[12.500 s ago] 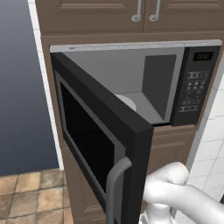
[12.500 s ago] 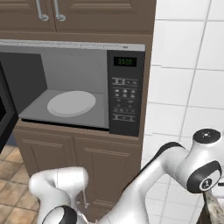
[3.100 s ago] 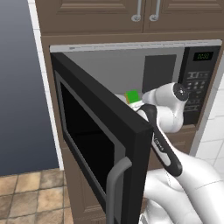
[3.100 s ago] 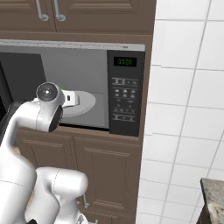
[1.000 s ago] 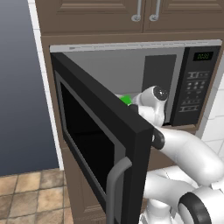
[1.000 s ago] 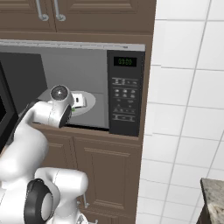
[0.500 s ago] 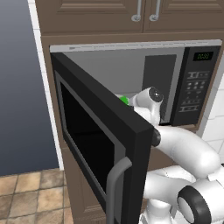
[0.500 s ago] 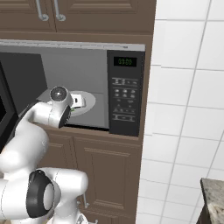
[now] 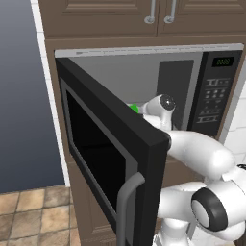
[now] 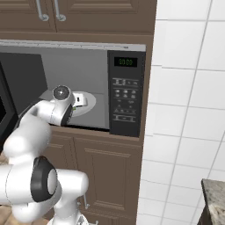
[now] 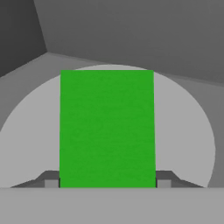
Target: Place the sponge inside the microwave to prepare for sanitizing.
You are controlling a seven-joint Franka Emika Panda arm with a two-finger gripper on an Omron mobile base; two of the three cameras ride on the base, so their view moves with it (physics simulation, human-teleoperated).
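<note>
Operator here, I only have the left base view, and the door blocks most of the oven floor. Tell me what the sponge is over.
Observer: In the hand view the sponge hangs over the pale round turntable plate on the microwave floor.
Operator: Report the hand's grip.
Observer: The hand has a dark finger on each side of the sponge, closed on it.
Operator: Say how deep the arm has gone.
Observer: In the right base view the wrist is inside the cavity, over the plate's front, left of the button panel.
</note>
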